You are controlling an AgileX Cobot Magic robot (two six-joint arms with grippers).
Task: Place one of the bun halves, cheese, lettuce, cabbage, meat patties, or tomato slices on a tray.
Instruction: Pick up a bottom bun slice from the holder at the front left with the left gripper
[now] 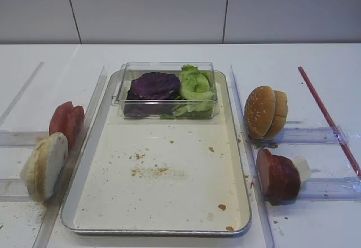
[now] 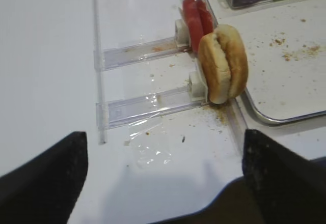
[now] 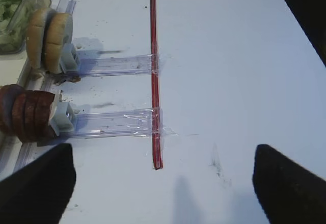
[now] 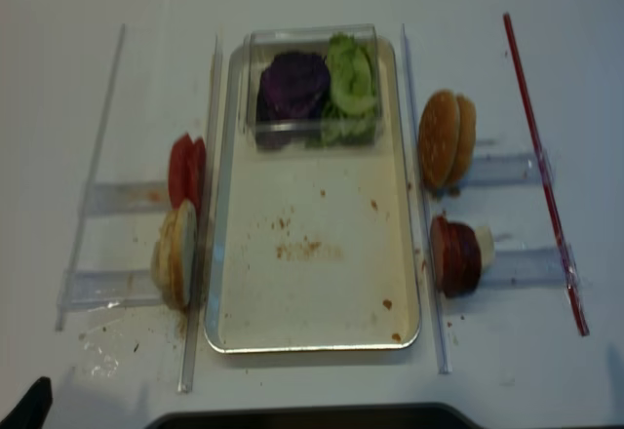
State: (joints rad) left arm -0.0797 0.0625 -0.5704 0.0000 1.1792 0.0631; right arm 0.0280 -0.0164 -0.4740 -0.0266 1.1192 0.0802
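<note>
Silver metal frames the tray in the middle of the exterior high view, its cream floor scattered with crumbs and bare of any burger piece. At its top end sits a clear plastic box holding purple cabbage on the left and green lettuce on the right. Left of the tray, the bun halves stand on edge in a clear rack, with the tomato slices just above them. Right of the tray, domed bun tops stand at centre right and the meat patties below them, near a red strip.

In the left wrist view the left gripper spreads wide with nothing between its fingers, low in the frame, apart from the buns. In the right wrist view the right gripper likewise gapes wide, holding nothing.
</note>
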